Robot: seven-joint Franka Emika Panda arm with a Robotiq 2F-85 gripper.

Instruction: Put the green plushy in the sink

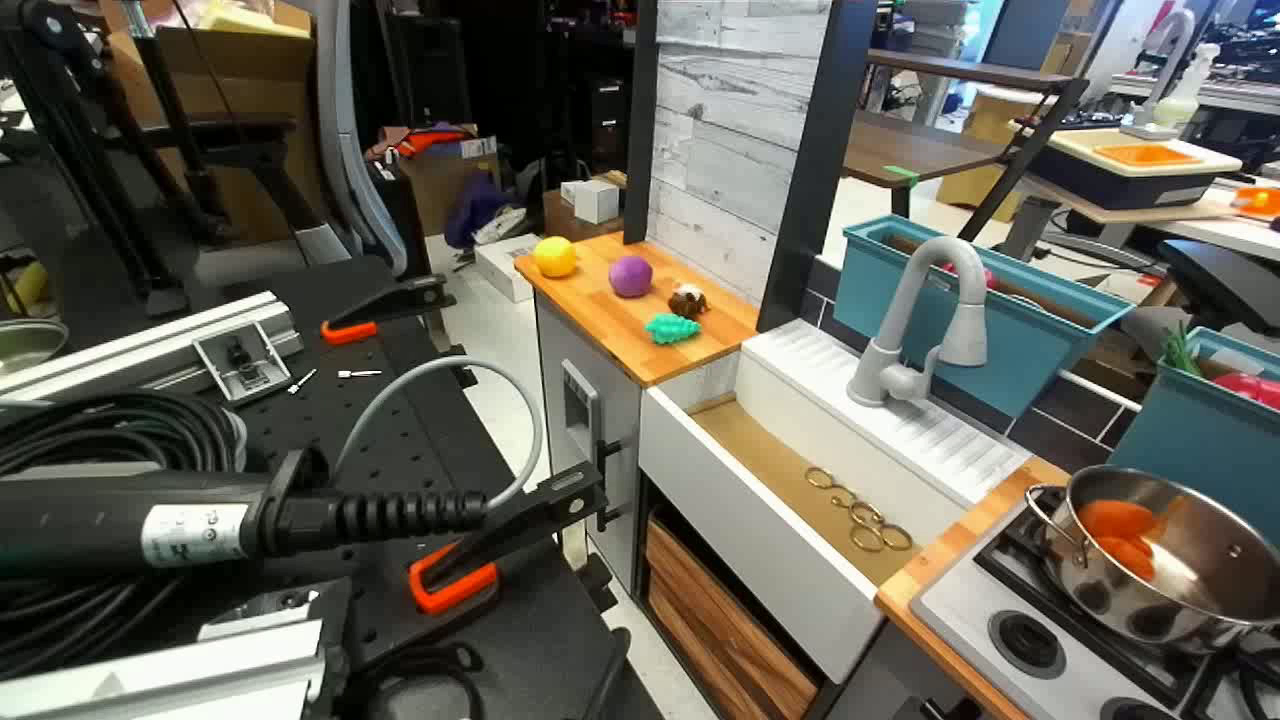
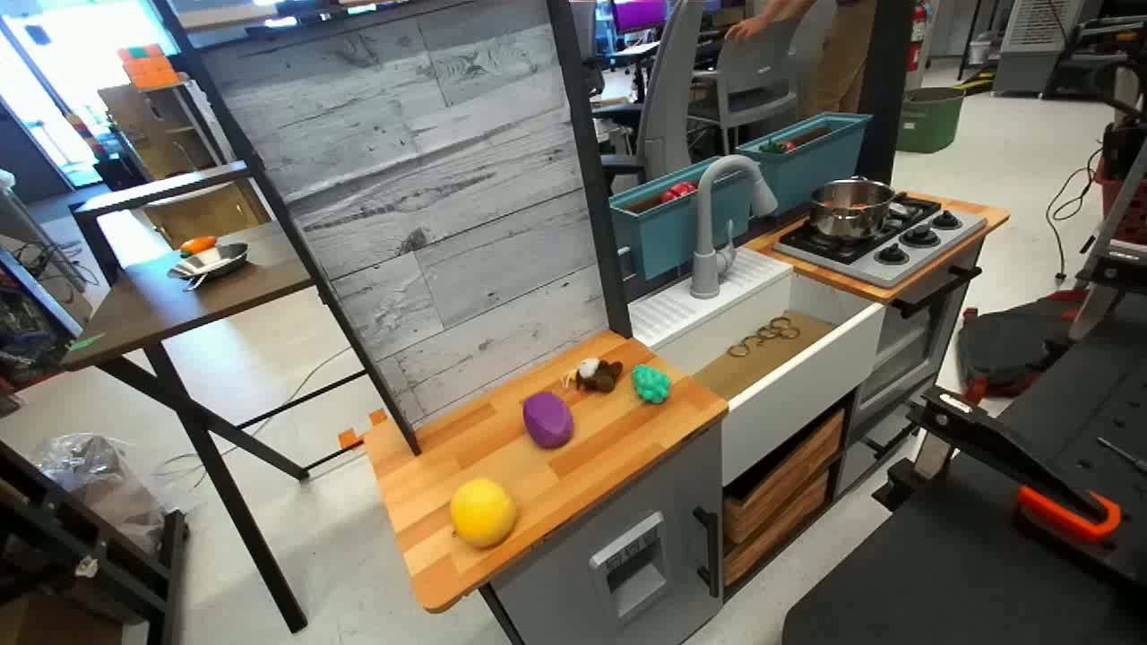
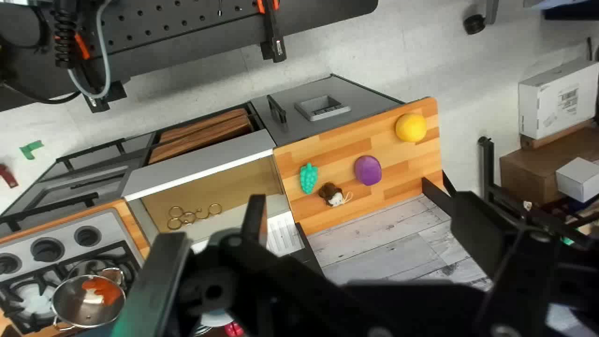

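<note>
On the counter (image 1: pixel 625 330), near the sink (image 1: pixel 765 460): green plushy (image 1: pixel 672 328), gripper (image 3: pixel 360 213) spread wide

In the wrist view, your gripper juts up from six o'clock, its two fingers wide apart; between them you look past to the counter and a grey plank panel (image 3: pixel 383 243).

Take the green plushy as the centre of your clock there. The sink lies at nine o'clock, with gold rings (image 3: pixel 182 216) on its bottom. A brown-and-white toy (image 3: pixel 331 193) sits just beside at four, the purple ball (image 3: pixel 368 170) near three, the yellow ball (image 3: pixel 411 128) well apart at two. Your steel pot (image 3: pixel 79 306) stands on the hob (image 3: pixel 69 248) at eight. In both exterior views you see the green plushy resting on the counter by the sink's short end; in an exterior view, the grey faucet (image 1: pixel 895 330) is at three o'clock from it.

For writing: in an exterior view, a black fitting (image 1: pixel 90 520) at the view's eight o'clock bears a white label (image 1: pixel 195 533), its print too small for you to make out. In the wrist view, a white box (image 3: pixel 543 110) toward three o'clock has a printed label (image 3: pixel 569 99) with dark bars, blurred past reading, and the black clamp (image 3: pixel 272 28) at twelve carries a small sticker (image 3: pixel 279 47) you cannot read.
</note>
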